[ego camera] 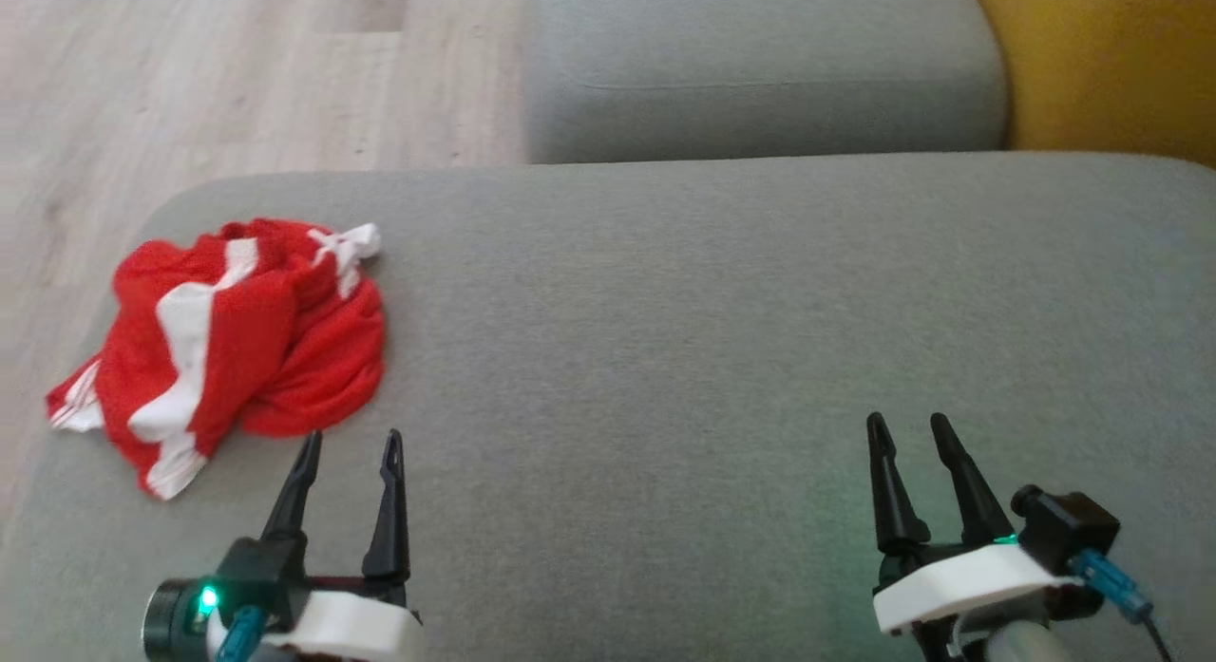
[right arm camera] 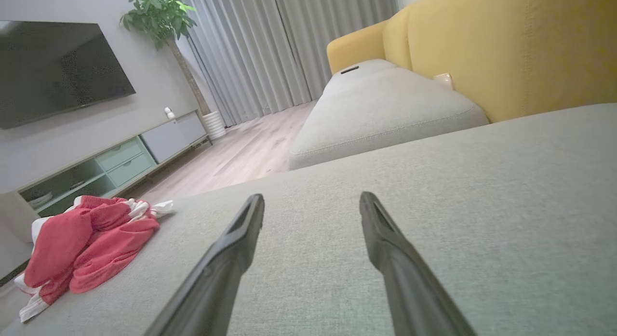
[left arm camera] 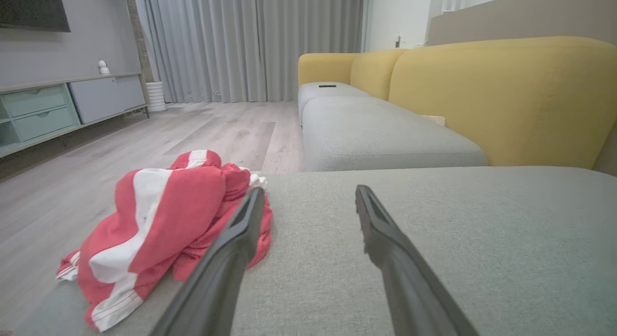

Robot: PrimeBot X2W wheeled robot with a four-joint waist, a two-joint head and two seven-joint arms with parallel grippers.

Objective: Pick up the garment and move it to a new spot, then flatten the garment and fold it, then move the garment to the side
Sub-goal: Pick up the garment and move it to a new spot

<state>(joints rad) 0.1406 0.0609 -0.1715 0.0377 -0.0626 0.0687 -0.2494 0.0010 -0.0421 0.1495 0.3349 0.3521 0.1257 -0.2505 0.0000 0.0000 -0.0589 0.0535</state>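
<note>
The garment (ego camera: 237,344), red with white stripes, lies crumpled in a heap at the left end of the grey seat (ego camera: 665,358), close to its rounded corner. One striped edge reaches toward the seat's left rim, beyond which we see the pale wooden floor (ego camera: 237,73).

Just short of the heap's near hem sits our left gripper (ego camera: 353,439), its two dark fingers spread apart and holding nothing. The heap lies ahead of it and to its left. In the left wrist view the gripper's left finger (left arm camera: 234,251) overlaps the red cloth. In the head view its tip seems to stop just shy of the hem, so we cannot say for sure whether they touch. Its other finger points over bare seat.

Our right gripper (ego camera: 908,420) is well apart from the garment, toward the right end of the seat, likewise spread and empty over bare fabric. Beyond the seat lies a second grey cushion (ego camera: 760,64), and to its right a yellow backrest (ego camera: 1111,64).
</note>
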